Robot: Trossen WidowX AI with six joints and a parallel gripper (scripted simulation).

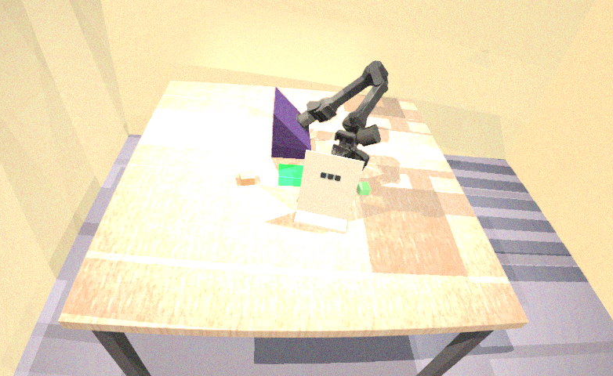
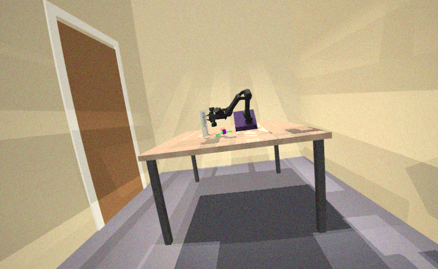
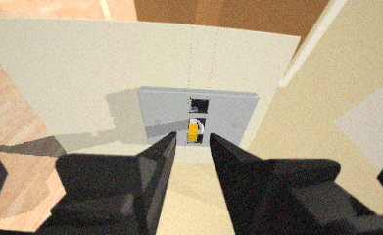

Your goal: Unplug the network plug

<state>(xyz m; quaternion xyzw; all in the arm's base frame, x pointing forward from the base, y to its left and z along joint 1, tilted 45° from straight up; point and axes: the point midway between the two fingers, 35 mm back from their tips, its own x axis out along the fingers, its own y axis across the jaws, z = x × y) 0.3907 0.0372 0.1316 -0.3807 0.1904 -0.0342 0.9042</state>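
Note:
The pale upright panel (image 1: 328,200) (image 2: 202,126) (image 3: 81,59) carries a grey socket plate (image 3: 165,110) with a column of dark openings. The plug (image 3: 193,132), with a yellow part and a white rim, sits in the middle opening. My gripper (image 3: 193,136) (image 2: 206,117) is partly open with nothing between its fingers. It is close in front of the panel, and the plug shows beyond the gap between the fingertips. The top camera sees the panel's back, which hides the fingertips. The green marked square (image 1: 290,175) (image 2: 228,131) lies flat on the table, partly hidden by the panel there.
A large dark purple wedge (image 1: 285,128) (image 2: 243,120) stands near the arm's base. An orange block (image 1: 247,178) lies to one side of the square, and a light green block (image 1: 364,188) (image 2: 217,135) beside the panel. A small purple block (image 2: 224,131) stands near the square.

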